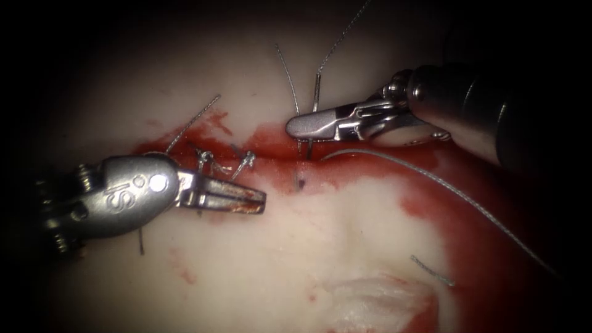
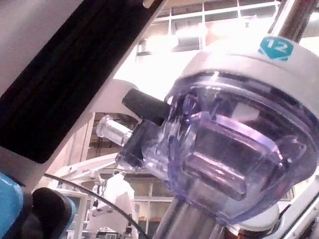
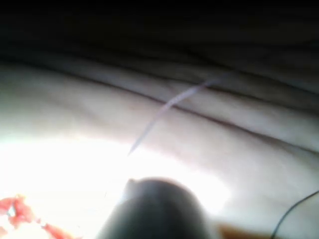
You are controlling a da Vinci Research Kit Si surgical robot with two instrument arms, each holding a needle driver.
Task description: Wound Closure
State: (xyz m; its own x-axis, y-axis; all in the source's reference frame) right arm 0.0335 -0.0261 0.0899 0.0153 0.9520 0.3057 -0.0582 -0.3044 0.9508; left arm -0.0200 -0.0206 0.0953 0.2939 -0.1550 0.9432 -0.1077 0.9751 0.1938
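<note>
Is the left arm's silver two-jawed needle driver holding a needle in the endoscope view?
No: the left arm's silver needle driver has its red-smeared jaws shut with nothing between them, over the pale tissue.

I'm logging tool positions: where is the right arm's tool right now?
In the endoscope view the right arm's tool reaches in from the right, its tip just above the cut near the middle, jaws shut on the needle that rises from the tissue.

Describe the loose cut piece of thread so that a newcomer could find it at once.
Start at the red cut running across the tissue, then go down and right, past the long thread. The cut piece of thread lies there alone on pale tissue: short, free at both ends, touching no tool.
</note>
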